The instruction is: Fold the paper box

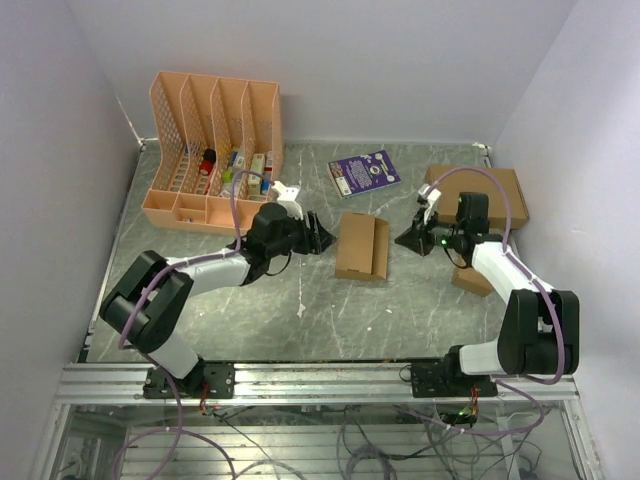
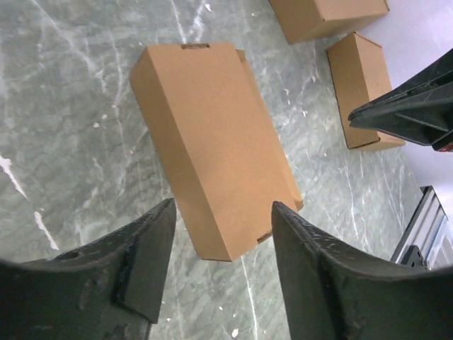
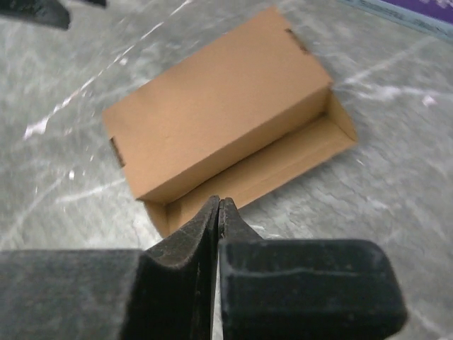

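Observation:
The paper box (image 1: pixel 362 246) is a slim brown carton lying flat on the marble table between the two arms. In the left wrist view the paper box (image 2: pixel 212 142) lies just beyond my left gripper (image 2: pixel 223 209), whose fingers stand open and hold nothing. My left gripper (image 1: pixel 322 238) is a little left of the carton. My right gripper (image 1: pixel 405 240) hovers to its right. In the right wrist view the right gripper (image 3: pixel 219 202) is shut and empty, close to a long flap (image 3: pixel 283 159) that lies open along the box (image 3: pixel 219 120).
An orange file organizer (image 1: pixel 215 150) stands at the back left. A purple booklet (image 1: pixel 363 172) lies behind the carton. A larger cardboard box (image 1: pixel 480 195) sits at the back right, and a second small carton (image 1: pixel 470 280) lies beside the right arm.

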You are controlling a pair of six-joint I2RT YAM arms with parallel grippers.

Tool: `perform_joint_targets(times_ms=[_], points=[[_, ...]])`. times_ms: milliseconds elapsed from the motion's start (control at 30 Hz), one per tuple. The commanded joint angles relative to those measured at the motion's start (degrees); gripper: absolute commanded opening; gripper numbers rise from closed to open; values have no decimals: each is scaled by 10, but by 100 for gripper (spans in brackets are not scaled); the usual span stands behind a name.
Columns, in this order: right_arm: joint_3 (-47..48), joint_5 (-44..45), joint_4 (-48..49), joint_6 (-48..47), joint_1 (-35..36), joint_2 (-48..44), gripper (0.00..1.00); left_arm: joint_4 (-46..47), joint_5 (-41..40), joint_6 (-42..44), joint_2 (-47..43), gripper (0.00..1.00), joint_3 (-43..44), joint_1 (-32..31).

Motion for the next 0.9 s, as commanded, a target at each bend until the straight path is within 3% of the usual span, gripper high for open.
perform_joint_targets(times_ms=[0,100,200,367,867], points=[[-43,94,164,259,-19,-13,0,-5,-13,-27,21,62,28,22],[-49,193,194,345,-18,4,0,-20,-3,-26,55,61,63,31],[-33,262,193,379,-17,50,0,-46,2,-10,92,68,106,32],[6,332,194,369,5,129,0,-78,8,14,151,75,170,32],[95,283,199,425,34,264,0,-108,44,31,232,74,250,33]])
